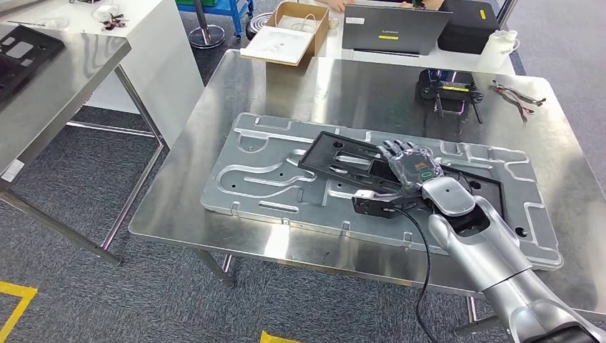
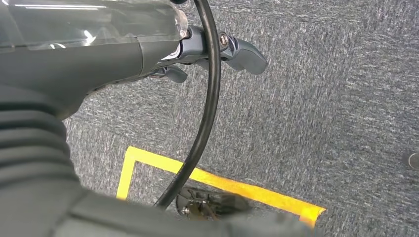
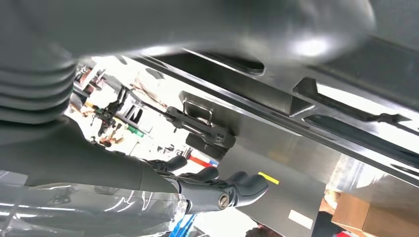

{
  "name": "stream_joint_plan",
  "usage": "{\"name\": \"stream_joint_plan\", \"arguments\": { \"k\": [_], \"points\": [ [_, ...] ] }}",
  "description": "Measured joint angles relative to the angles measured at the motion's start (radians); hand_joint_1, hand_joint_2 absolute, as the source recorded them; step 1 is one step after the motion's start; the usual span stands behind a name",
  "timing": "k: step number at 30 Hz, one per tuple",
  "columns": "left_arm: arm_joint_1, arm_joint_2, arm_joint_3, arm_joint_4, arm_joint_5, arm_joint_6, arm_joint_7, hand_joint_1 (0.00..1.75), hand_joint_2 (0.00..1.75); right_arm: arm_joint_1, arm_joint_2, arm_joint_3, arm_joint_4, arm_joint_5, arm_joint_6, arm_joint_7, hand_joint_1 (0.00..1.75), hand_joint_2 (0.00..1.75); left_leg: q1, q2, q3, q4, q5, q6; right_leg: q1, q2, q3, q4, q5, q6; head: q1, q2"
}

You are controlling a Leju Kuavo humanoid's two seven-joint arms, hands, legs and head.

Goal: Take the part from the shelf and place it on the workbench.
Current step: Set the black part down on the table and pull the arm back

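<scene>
The part (image 1: pixel 336 153), a flat black plastic frame with slots, lies slanted on a large grey metal plate (image 1: pixel 250 179) on the steel workbench (image 1: pixel 214 107). My right hand (image 1: pixel 409 166) is over the part's right half, back up, fingers stretched out towards its middle. In the right wrist view the dark fingers (image 3: pixel 232 190) are straight and stand a gap away from the part (image 3: pixel 346 103), with bare metal showing between them. My left hand (image 2: pixel 237 52) hangs beside my body over grey carpet, fingers loosely bent and holding nothing.
The steel shelf (image 1: pixel 50 86) stands at the left with more black parts (image 1: pixel 18 53) on it. At the bench's far side are a small black device (image 1: pixel 450 86), loose cables (image 1: pixel 518 96), a laptop (image 1: pixel 393 28) and a cardboard box (image 1: pixel 289 32). Yellow floor tape (image 2: pixel 217 182) lies below my left hand.
</scene>
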Motion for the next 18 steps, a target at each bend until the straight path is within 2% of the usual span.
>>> {"name": "stream_joint_plan", "arguments": {
  "k": [3,5,6,8,9,11,12,13,14,15,17,18],
  "points": [
    [0.000,0.000,0.000,0.000,0.000,0.000,0.001,0.00,0.00,0.000,0.000,0.000,0.001,0.000,0.000,0.000,0.00,0.00,0.000,0.000,0.000,0.000,0.000,0.000,0.000,0.000,0.000,0.000,0.000,0.000,0.000,0.000],
    [0.000,0.000,0.000,0.000,0.000,0.000,0.001,0.00,0.00,-0.002,0.000,0.001,0.002,0.000,-0.001,0.000,0.00,0.00,-0.001,0.000,-0.001,0.004,0.000,0.005,-0.007,0.000,0.002,-0.008,0.005,0.005,0.000,0.000],
    [0.000,0.001,0.000,0.000,0.000,0.000,0.001,0.00,0.00,-0.003,0.000,0.001,0.001,-0.001,-0.001,0.001,0.00,0.00,-0.003,0.000,0.001,-0.001,0.006,0.012,-0.009,0.000,0.006,-0.017,0.012,0.011,0.000,0.000],
    [-0.001,0.002,0.000,0.000,0.000,0.000,0.000,0.00,0.00,-0.006,-0.001,0.001,0.000,-0.007,-0.007,0.000,0.00,0.00,0.002,0.004,0.022,-0.045,0.037,0.037,-0.008,0.000,0.014,-0.031,0.013,0.019,0.000,0.000],
    [-0.002,0.001,0.000,0.000,0.000,0.000,-0.001,0.00,0.00,-0.008,-0.003,-0.001,-0.001,-0.011,-0.014,0.000,0.00,0.00,0.005,0.008,0.034,-0.073,0.054,0.046,-0.004,0.000,0.009,-0.016,-0.002,0.018,0.000,0.000],
    [-0.004,0.000,0.000,0.000,0.000,0.000,-0.004,0.00,0.00,-0.008,-0.004,-0.005,-0.011,-0.022,-0.037,0.002,0.00,0.00,0.006,0.014,0.041,-0.097,0.073,0.054,0.001,-0.002,-0.034,0.080,-0.059,0.013,0.000,0.000],
    [-0.003,-0.002,0.001,0.000,0.000,-0.001,-0.005,0.00,0.00,-0.007,-0.004,-0.007,-0.022,-0.027,-0.050,0.003,0.00,0.00,0.006,0.015,0.037,-0.095,0.073,0.053,0.001,-0.002,-0.063,0.142,-0.086,0.013,0.000,0.000],
    [-0.003,-0.003,0.001,0.000,0.000,-0.002,-0.008,0.00,0.00,-0.004,-0.004,-0.009,-0.038,-0.031,-0.058,0.005,0.00,0.00,0.007,0.016,0.030,-0.087,0.071,0.050,-0.001,-0.002,-0.085,0.189,-0.100,0.015,0.000,0.000],
    [-0.003,-0.005,0.001,0.000,0.000,-0.002,-0.011,0.00,0.00,-0.003,-0.004,-0.011,-0.058,-0.033,-0.060,0.009,0.00,0.00,0.009,0.016,0.023,-0.076,0.067,0.046,-0.003,-0.003,-0.092,0.204,-0.096,0.019,0.000,0.000],
    [-0.003,-0.006,0.001,-0.001,0.000,-0.003,-0.013,0.00,0.00,-0.003,-0.004,-0.013,-0.081,-0.035,-0.059,0.013,0.00,0.00,0.013,0.016,0.014,-0.061,0.062,0.039,-0.007,-0.004,-0.081,0.181,-0.075,0.024,0.000,0.000],
    [-0.003,-0.006,0.001,0.000,0.000,-0.003,-0.016,0.00,0.00,-0.005,-0.004,-0.017,-0.129,-0.039,-0.053,0.018,0.00,0.00,0.020,0.014,-0.010,-0.019,0.044,0.020,-0.015,-0.005,-0.031,0.082,-0.029,0.036,0.000,0.000],
    [-0.003,-0.005,0.001,0.000,0.000,-0.003,-0.016,0.00,0.00,-0.007,-0.004,-0.020,-0.153,-0.041,-0.053,0.017,0.00,0.00,0.021,0.013,-0.024,0.005,0.033,0.009,-0.016,-0.002,-0.016,0.049,-0.019,0.034,0.000,0.000]
  ]
}}
